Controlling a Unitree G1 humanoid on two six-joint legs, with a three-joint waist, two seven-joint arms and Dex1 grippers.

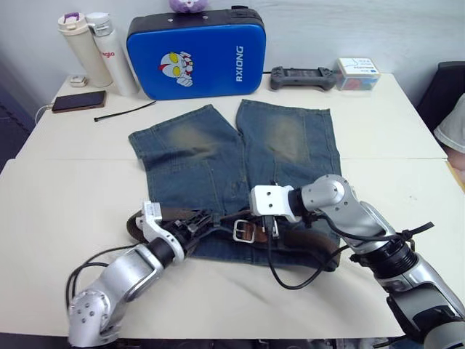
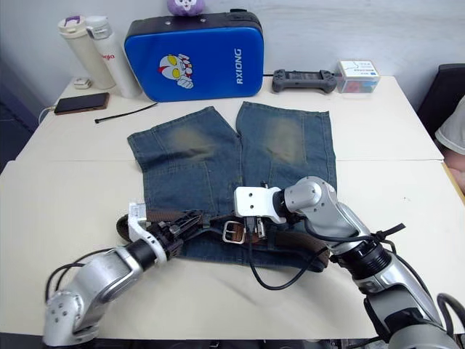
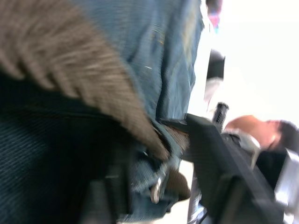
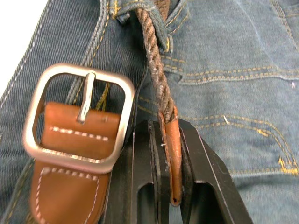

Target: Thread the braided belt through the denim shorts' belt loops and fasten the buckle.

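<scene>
Pinching one braided belt (image 4: 159, 79) tip, right claw (image 4: 164, 161) beside one buckle (image 4: 77, 119).

Office or lab: plain tables (image 1: 65, 196), handheld controller (image 1: 303, 78).

Braided belt (image 3: 79, 74) across denim shorts (image 3: 163, 51), close up; black claw finger (image 3: 224, 163) beside waistband

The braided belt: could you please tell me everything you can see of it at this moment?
The braided belt is a dark-brown woven strap with a smooth tan leather tip and a tan stitched end carrying the silver buckle, whose prong lies across the frame. It lies along the waistband of the denim shorts, passing under a belt loop. The right gripper pinches the tip on edge, beside the unfastened buckle. The left gripper is at the belt on the waistband's other side.
</scene>
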